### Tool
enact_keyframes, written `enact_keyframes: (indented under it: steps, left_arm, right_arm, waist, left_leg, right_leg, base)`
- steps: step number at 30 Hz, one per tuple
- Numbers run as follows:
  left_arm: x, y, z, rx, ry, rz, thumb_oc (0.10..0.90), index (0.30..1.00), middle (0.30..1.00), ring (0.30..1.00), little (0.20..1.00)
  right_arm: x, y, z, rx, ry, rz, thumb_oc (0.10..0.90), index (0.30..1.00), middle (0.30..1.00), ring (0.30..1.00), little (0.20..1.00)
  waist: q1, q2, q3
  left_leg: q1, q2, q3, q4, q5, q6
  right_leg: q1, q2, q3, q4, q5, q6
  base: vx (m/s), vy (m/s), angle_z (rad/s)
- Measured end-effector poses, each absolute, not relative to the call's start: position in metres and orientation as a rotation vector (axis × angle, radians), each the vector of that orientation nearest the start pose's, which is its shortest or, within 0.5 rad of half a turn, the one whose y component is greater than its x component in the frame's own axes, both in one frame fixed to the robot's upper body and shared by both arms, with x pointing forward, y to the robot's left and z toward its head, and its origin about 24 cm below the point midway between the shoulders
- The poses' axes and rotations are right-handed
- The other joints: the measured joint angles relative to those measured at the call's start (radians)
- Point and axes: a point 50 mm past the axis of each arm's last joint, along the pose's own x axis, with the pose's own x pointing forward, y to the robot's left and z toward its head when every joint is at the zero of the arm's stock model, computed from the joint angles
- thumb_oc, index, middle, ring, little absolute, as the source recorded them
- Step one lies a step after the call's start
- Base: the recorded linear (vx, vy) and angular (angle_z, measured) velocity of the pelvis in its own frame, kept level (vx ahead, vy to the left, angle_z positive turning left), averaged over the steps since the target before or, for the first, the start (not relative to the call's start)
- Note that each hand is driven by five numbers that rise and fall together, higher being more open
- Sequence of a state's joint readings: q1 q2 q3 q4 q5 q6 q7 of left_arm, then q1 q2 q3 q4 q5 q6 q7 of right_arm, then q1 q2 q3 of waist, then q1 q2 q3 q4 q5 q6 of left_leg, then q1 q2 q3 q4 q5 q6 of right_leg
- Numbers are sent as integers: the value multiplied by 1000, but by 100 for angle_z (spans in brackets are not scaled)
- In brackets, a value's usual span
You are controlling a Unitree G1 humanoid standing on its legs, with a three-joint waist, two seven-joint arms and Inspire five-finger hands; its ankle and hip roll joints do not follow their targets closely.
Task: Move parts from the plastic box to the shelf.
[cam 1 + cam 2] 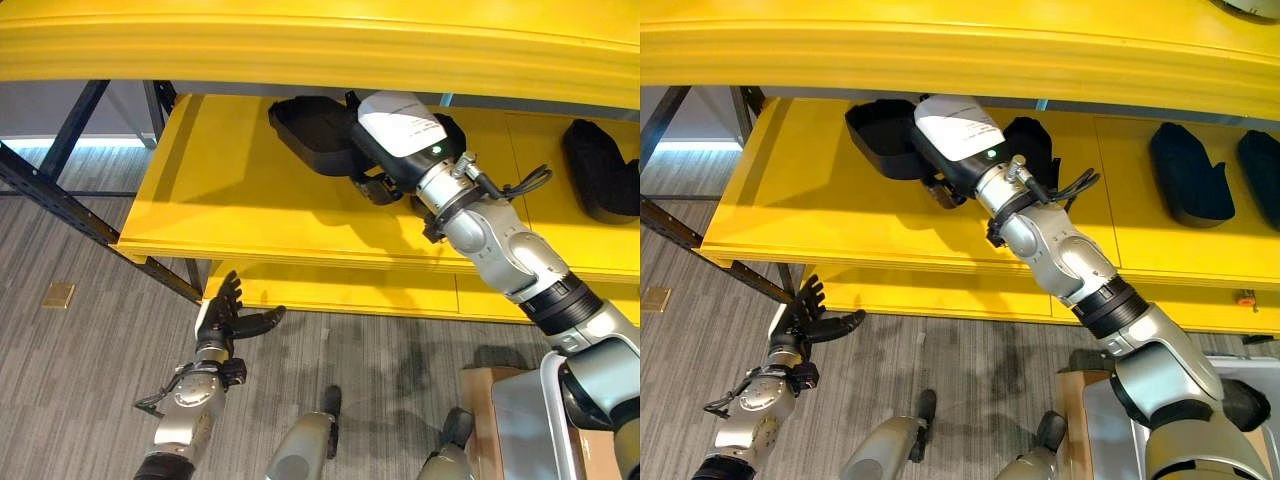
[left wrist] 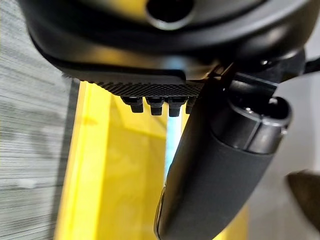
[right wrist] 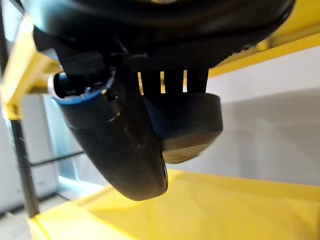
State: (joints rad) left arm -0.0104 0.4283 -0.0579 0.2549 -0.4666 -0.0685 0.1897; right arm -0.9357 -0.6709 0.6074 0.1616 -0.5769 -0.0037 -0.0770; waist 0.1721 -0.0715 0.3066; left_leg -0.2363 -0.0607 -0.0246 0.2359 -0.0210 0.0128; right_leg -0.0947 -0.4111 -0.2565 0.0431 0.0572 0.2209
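While the right hand (image 1: 378, 186) reaches deep between the yellow shelf (image 1: 230, 215) boards, the upper board's front edge hangs low over the arm, leaving a narrow slot; the lower board's left stretch lies bare. In the right wrist view the fingers (image 3: 172, 82) curl over a black part (image 3: 187, 125), thumb against it; that moulded, dish-like part (image 1: 312, 132) is held in the air above the lower board. More black parts (image 1: 1187, 172) lie further right on the same board, well apart. The left hand (image 1: 228, 318) hangs below the shelf's front edge, fingers spread and relaxed, holding nothing. Grey striped carpet (image 1: 90, 350) runs beneath; a dark metal frame (image 1: 60, 205) braces the shelf's left end.
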Motion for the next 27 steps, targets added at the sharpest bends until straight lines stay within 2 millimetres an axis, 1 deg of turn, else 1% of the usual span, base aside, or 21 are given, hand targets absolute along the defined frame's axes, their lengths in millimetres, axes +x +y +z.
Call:
enact_keyframes:
  steps: [1,2,3,4,6,9,12,15,27]
  left_arm:
    - [244,251,11,-10,183,251,900,1000,1000,1000,1000]
    - [240,249,6,-25,197,259,900,1000,1000,1000,1000]
    - [235,247,1,-32,215,255,900,1000,1000,1000,1000]
    - [225,242,-6,-28,248,231,900,1000,1000,1000,1000]
    - [216,239,-16,-28,293,221,900,1000,1000,1000,1000]
    - [218,238,-14,-29,286,218,900,1000,1000,1000,1000]
    - [227,238,-5,-32,246,217,900,1000,1000,1000,1000]
    - [232,240,-1,-34,225,227,900,1000,1000,1000,1000]
    - [230,241,-2,-32,231,235,900,1000,1000,1000,1000]
  right_arm:
    - [347,-106,240,-1439,-767,187,400,300,300,300,300]
    - [347,-106,242,-1438,-774,184,400,300,300,300,300]
    - [346,-104,244,-1431,-781,183,400,300,300,300,300]
    - [346,-103,245,-1431,-790,185,400,300,300,300,300]
    - [346,-102,251,-1436,-806,174,400,300,300,300,300]
    - [346,-104,256,-1432,-812,156,400,300,300,300,300]
    - [347,-106,259,-1426,-803,134,400,300,300,300,300]
    - [347,-106,262,-1420,-812,126,400,300,300,300,300]
    - [345,-94,261,-1369,-830,154,400,300,300,300,300]
  waist:
    - [2,-21,-1]
    - [5,-20,2]
    - [2,-8,1]
    - [0,4,0]
    - [0,8,0]
    - [-4,9,0]
    - [-3,9,0]
    - [-2,9,0]
    - [1,9,0]
  left_leg:
    - [6,-6,-12,-4,0,-13]
    - [8,-3,-25,-3,-3,-20]
    - [10,10,-31,-13,-2,-22]
    - [10,35,-44,-20,14,-42]
    - [8,69,-57,-35,23,-58]
    - [10,77,-54,-46,25,-60]
    - [11,75,-49,-53,26,-61]
    - [12,75,-48,-54,25,-61]
    - [13,74,-48,-55,26,-62]
  right_leg:
    - [32,35,-4,-2,7,-10]
    - [62,59,5,-27,49,-1]
    - [63,74,-4,-27,45,-22]
    - [59,104,-13,-26,40,-31]
    - [52,137,-30,-23,26,-56]
    - [46,144,-28,-23,22,-61]
    - [45,142,-26,-26,21,-62]
    - [45,142,-26,-28,21,-61]
    - [46,140,-25,-27,21,-62]
  base:
    - [27,-53,58]
    - [19,-75,41]
    - [-4,-33,27]
    - [-6,-52,14]
    - [3,-28,-1]
    - [4,-9,-6]
    - [0,0,0]
    - [0,0,0]
    - [0,0,0]
